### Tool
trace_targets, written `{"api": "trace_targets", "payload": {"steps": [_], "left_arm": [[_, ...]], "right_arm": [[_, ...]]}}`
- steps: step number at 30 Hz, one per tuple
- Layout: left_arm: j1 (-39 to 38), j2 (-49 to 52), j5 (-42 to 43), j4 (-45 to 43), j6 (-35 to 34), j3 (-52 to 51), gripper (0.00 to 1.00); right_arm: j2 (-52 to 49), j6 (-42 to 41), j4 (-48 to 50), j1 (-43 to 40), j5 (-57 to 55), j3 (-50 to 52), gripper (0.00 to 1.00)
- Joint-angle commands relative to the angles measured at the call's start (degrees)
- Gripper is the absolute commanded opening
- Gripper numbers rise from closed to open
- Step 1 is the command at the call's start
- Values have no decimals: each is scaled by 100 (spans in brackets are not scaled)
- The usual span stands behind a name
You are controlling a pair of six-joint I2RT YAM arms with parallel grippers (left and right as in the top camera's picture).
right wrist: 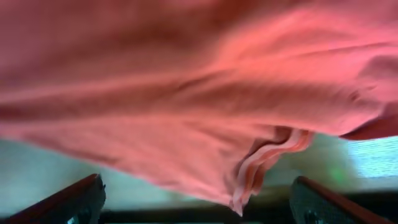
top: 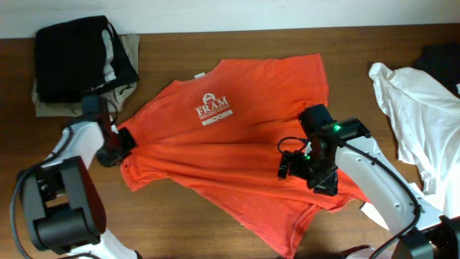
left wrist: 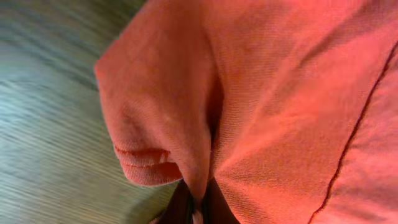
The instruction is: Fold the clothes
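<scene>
The orange-red T-shirt [top: 230, 144] with white "FRAM" print lies spread face up on the wooden table. At its left sleeve my left gripper [top: 121, 144] is shut; the left wrist view shows the jaws pinching a raised fold of the orange sleeve cloth [left wrist: 186, 124] at my left gripper [left wrist: 198, 210]. Over the shirt's lower right part my right gripper [top: 302, 171] stands wide open. In the right wrist view its dark fingertips [right wrist: 81, 199] sit far apart at either side, with a bunched hem of the shirt [right wrist: 261, 162] hanging between them, ungripped.
A pile of black and khaki garments [top: 79, 57] lies at the back left. A crumpled white garment [top: 413, 115] lies at the right edge, with a black garment [top: 442, 57] behind it. Bare wood [top: 180, 223] shows along the front.
</scene>
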State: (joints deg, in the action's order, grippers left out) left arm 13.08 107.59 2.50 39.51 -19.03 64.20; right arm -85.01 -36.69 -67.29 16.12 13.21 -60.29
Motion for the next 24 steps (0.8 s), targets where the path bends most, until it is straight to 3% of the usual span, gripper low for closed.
{"api": "trace_targets", "payload": {"steps": [1, 4, 10, 16, 18, 20, 22, 24], "left_arm": [[286, 319, 35, 68, -114, -103, 1], [284, 319, 393, 66, -111, -103, 1], [284, 319, 977, 83, -114, -105, 1], [284, 319, 981, 57, -114, -105, 1], [284, 319, 979, 46, -114, -105, 1], [284, 319, 979, 37, -114, -105, 1], [284, 319, 994, 37, -114, -105, 7], [284, 319, 1043, 20, -116, -105, 8]], "right_arm": [[33, -494, 354, -96, -813, 31, 99], [-7, 46, 1252, -584, -1067, 28, 99], [-946, 522, 1751, -1834, -835, 24, 99], [-1917, 516, 1904, -1996, -785, 24, 100], [-2201, 516, 2044, -1996, -785, 24, 95], [-2350, 516, 2247, -1996, -785, 24, 83], [-2514, 468, 2697, -1996, -782, 24, 49], [-2662, 391, 3206, -1993, -739, 22, 6]]}}
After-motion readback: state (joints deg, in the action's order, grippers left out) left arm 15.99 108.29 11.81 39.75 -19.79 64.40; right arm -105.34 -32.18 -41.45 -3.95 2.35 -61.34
